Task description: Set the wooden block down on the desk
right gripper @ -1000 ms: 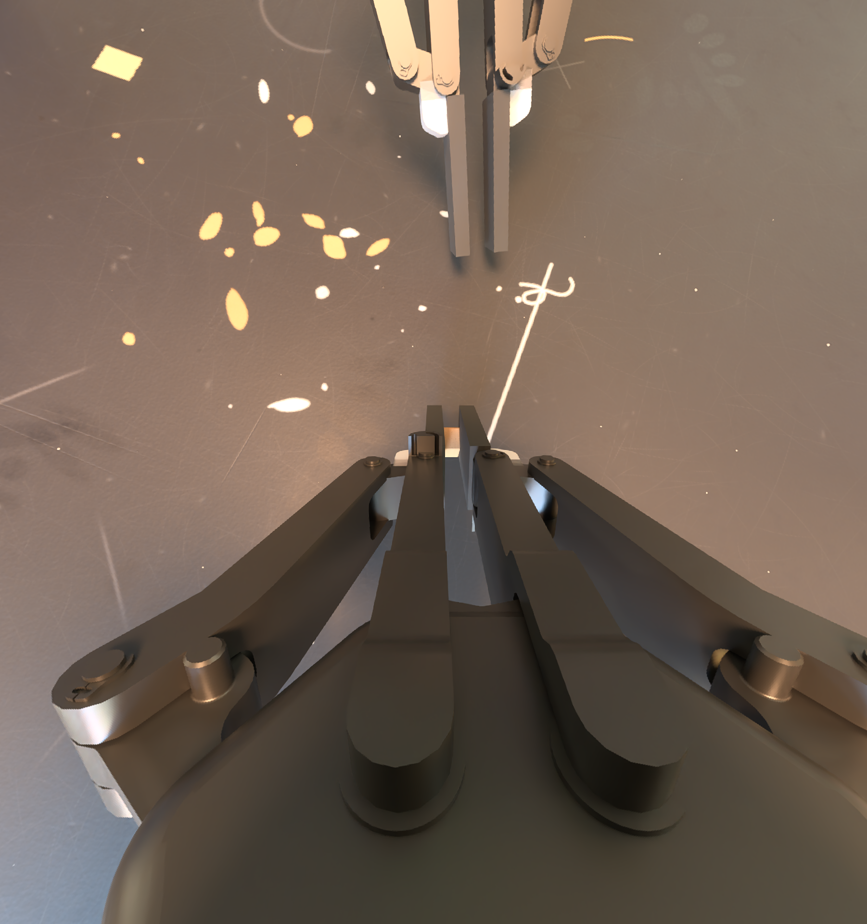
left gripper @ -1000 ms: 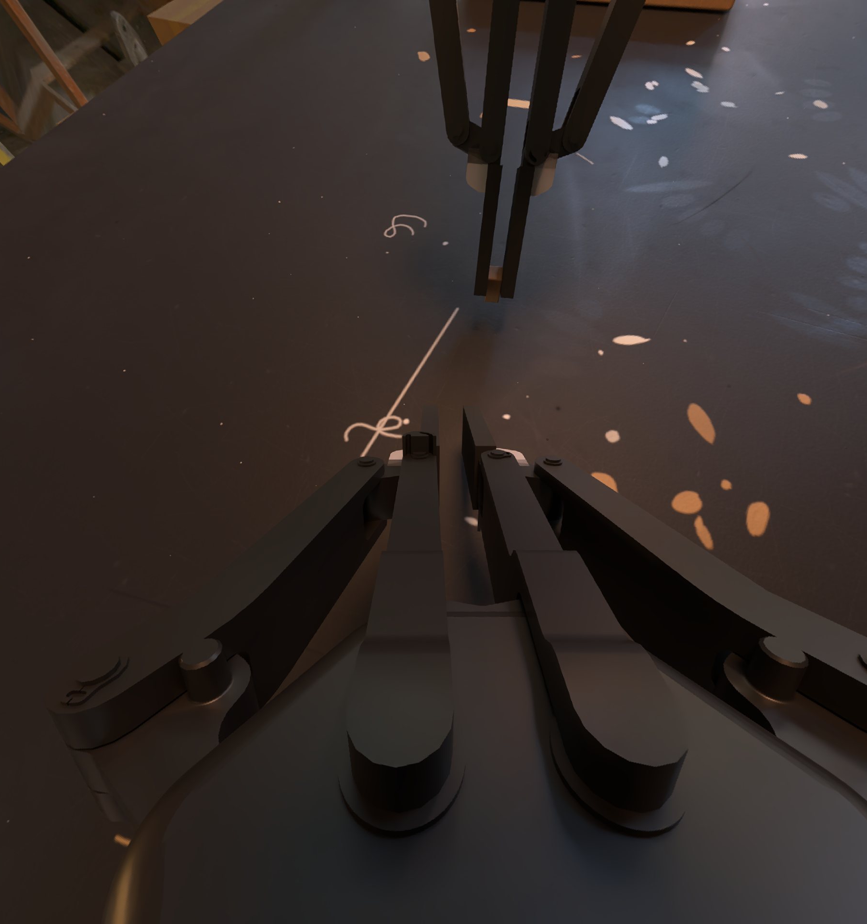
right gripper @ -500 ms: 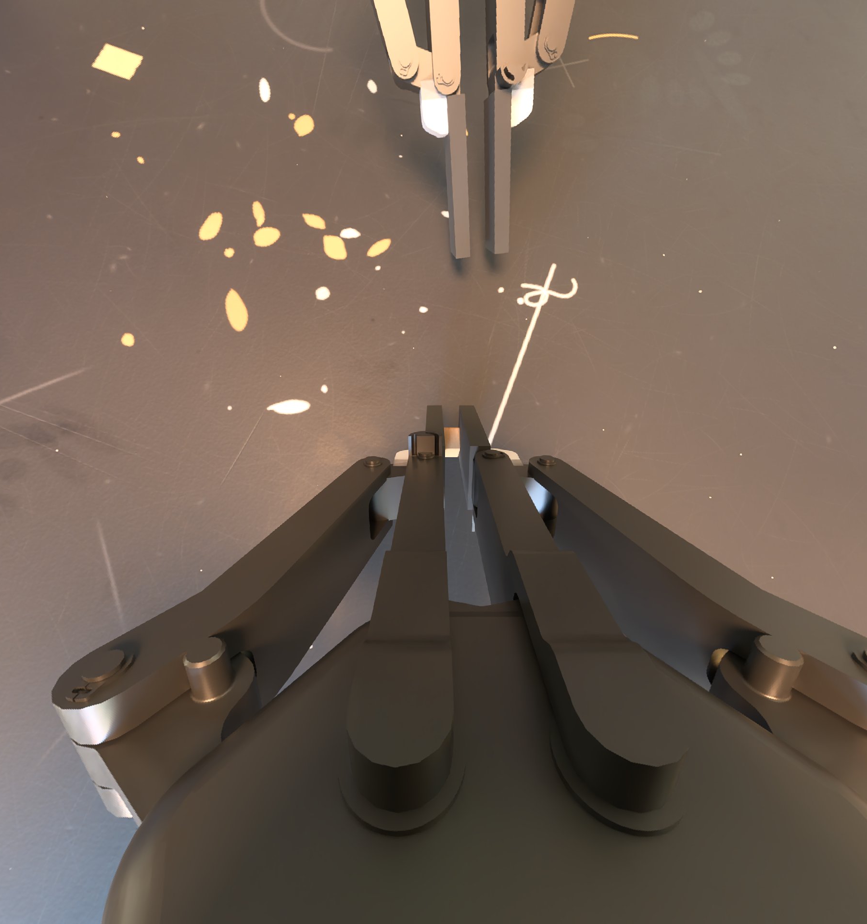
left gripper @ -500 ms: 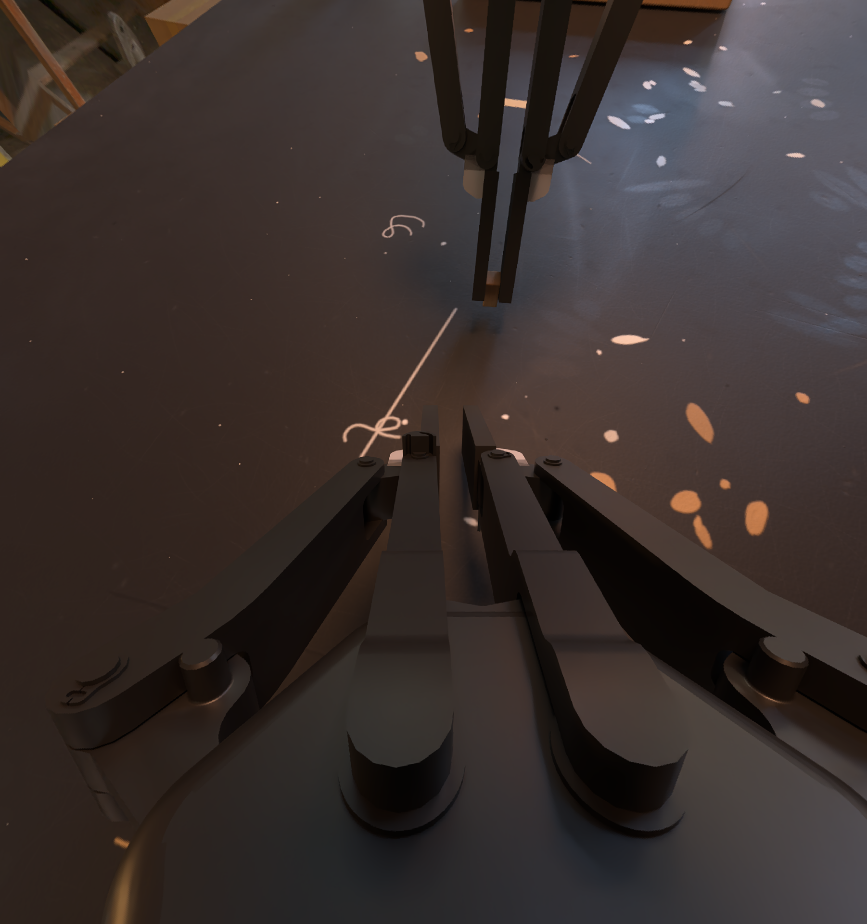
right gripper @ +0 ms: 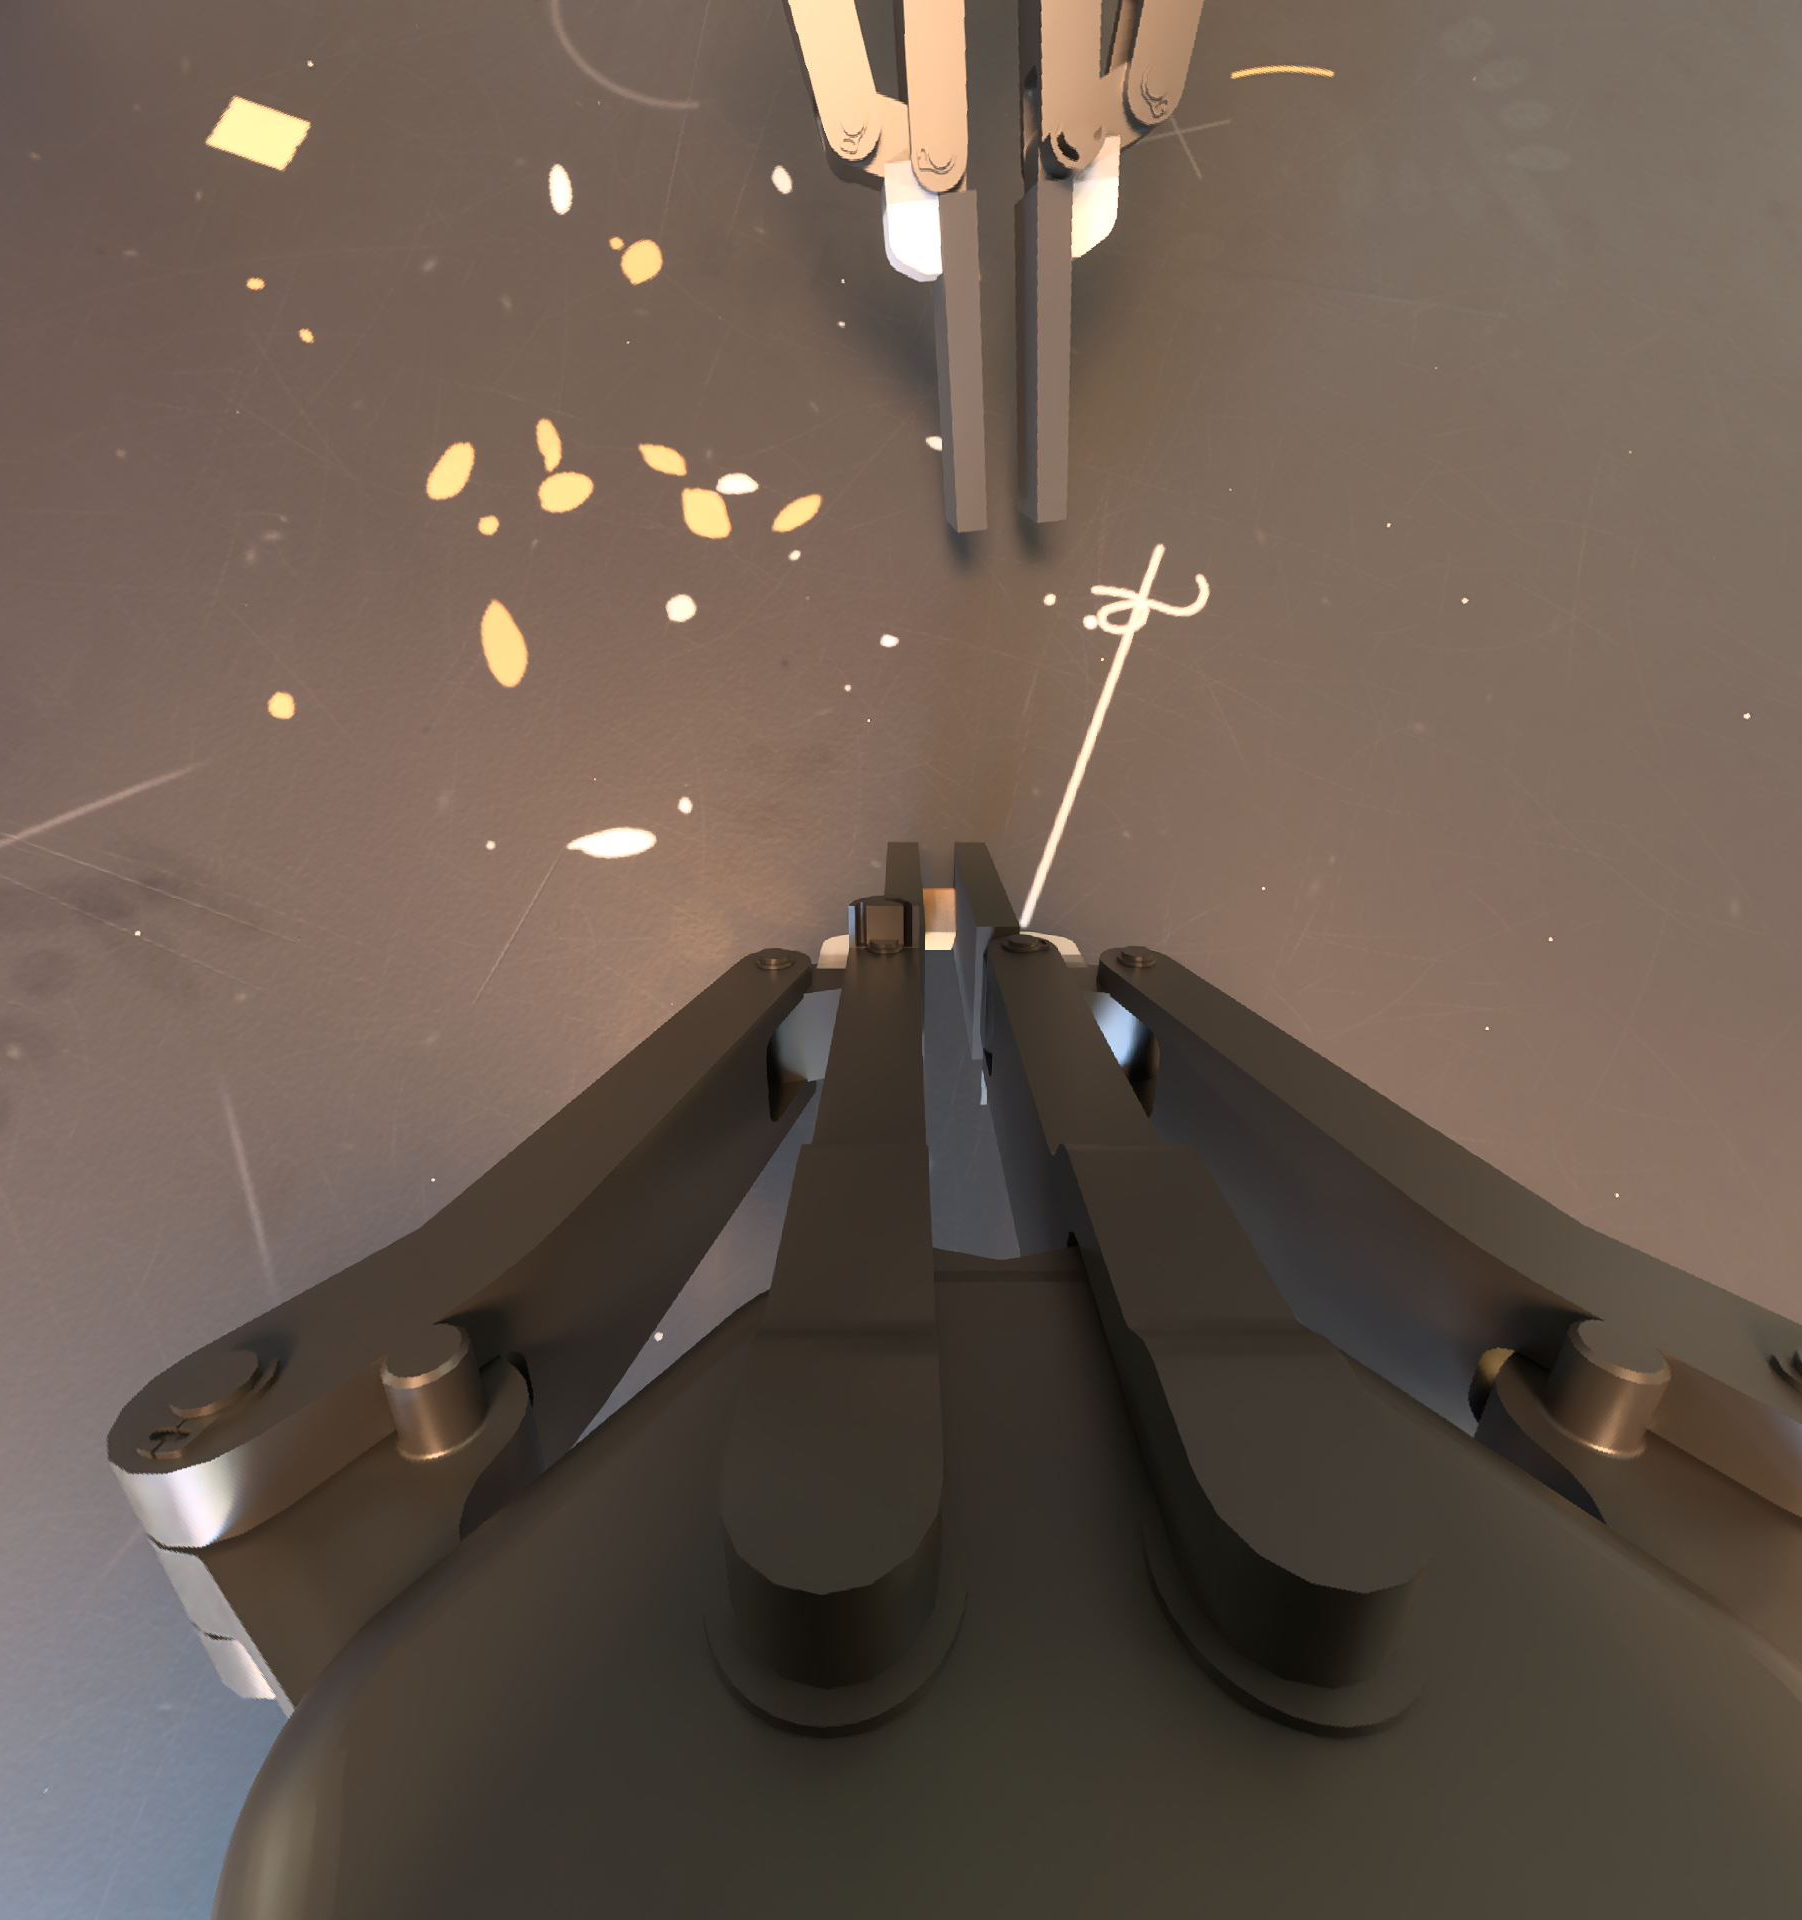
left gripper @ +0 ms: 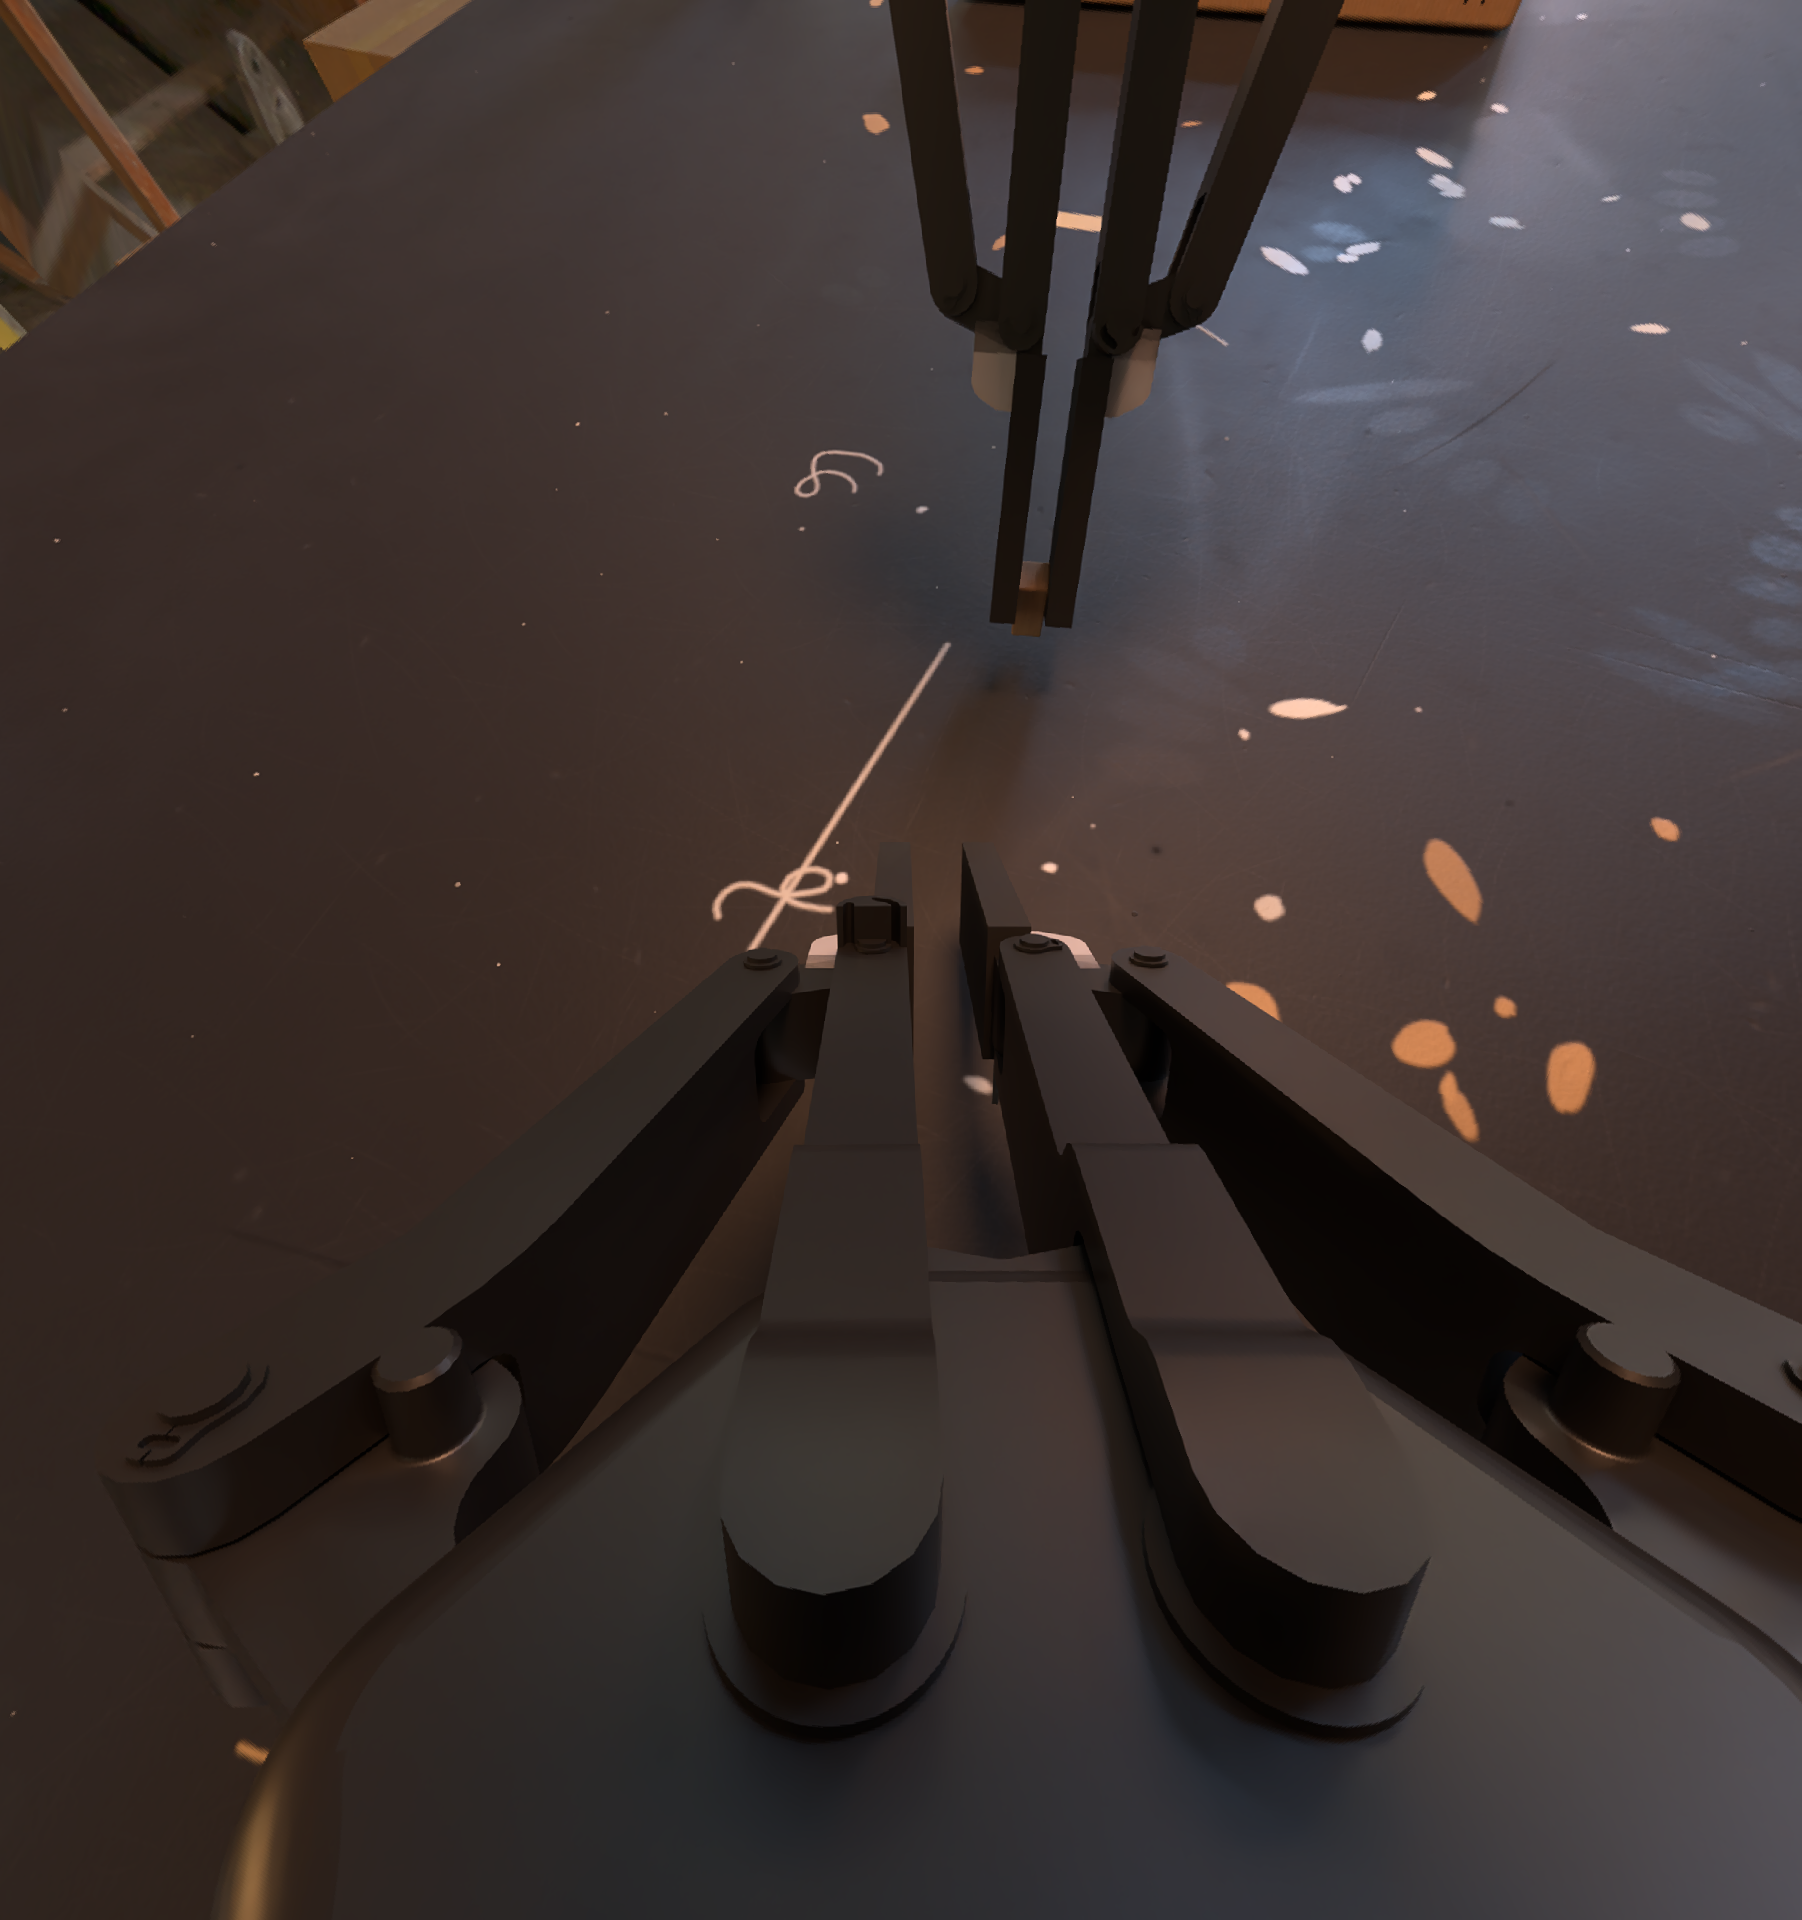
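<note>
The small wooden block (left gripper: pixel 1030 605) is pinched between the tips of my right gripper (left gripper: pixel 1030 613), which points down at the dark desk (left gripper: pixel 461 675). The block hangs just above the desk, with its shadow right under it. In the right wrist view the block (right gripper: pixel 938 902) shows as a pale sliver between my right gripper's (right gripper: pixel 938 868) fingers. My left gripper (left gripper: pixel 933 883) is low over the desk, facing the right one, with its fingers a narrow gap apart and nothing between them. It also shows in the right wrist view (right gripper: pixel 1001 514).
A white chalk line (left gripper: pixel 855 790) with a curl at its end runs across the desk between the two grippers. Orange and white light flecks (left gripper: pixel 1448 878) dot the surface. The desk's left edge (left gripper: pixel 149 239) has wooden frames beyond it.
My right gripper has sunk slightly toward the desk with the block in it. My left gripper has hardly moved.
</note>
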